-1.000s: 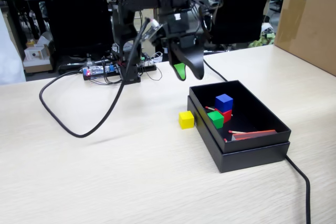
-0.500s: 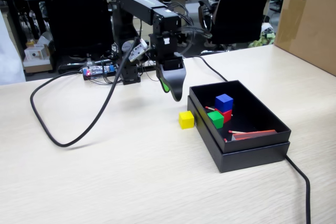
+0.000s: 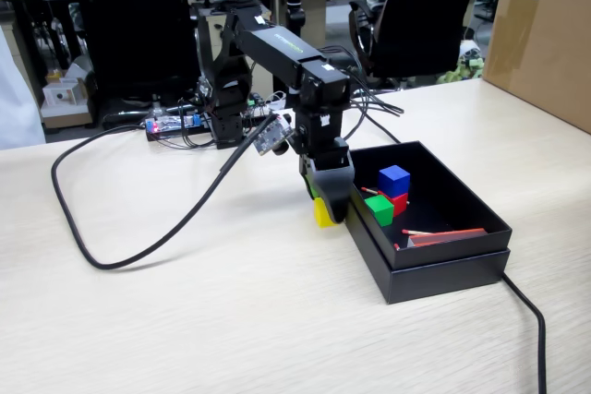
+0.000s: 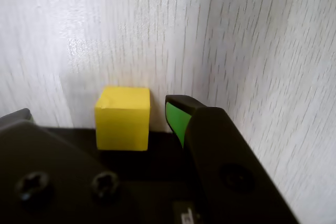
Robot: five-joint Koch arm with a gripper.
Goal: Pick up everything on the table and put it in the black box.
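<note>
We have three cubes in the box (image 3: 480, 228); the gripper (image 4: 131, 116) stands unclenched around the yellow cube (image 4: 122, 119).

Your pincer (image 3: 325, 212) stands on the worktop (image 3: 231, 311), just outside the near-left wall of the box (image 3: 443, 269) in the fixed view. One cube (image 3: 322, 212) sits between its jaws, resting on the worktop. In the wrist view, that cube (image 4: 122, 118) lies just left of the finger (image 4: 181, 116). To the pincer's right, inside the box, three cubes (image 3: 393, 180) cluster together. Sticks (image 3: 443, 237) lie nearer the box's front wall.
</note>
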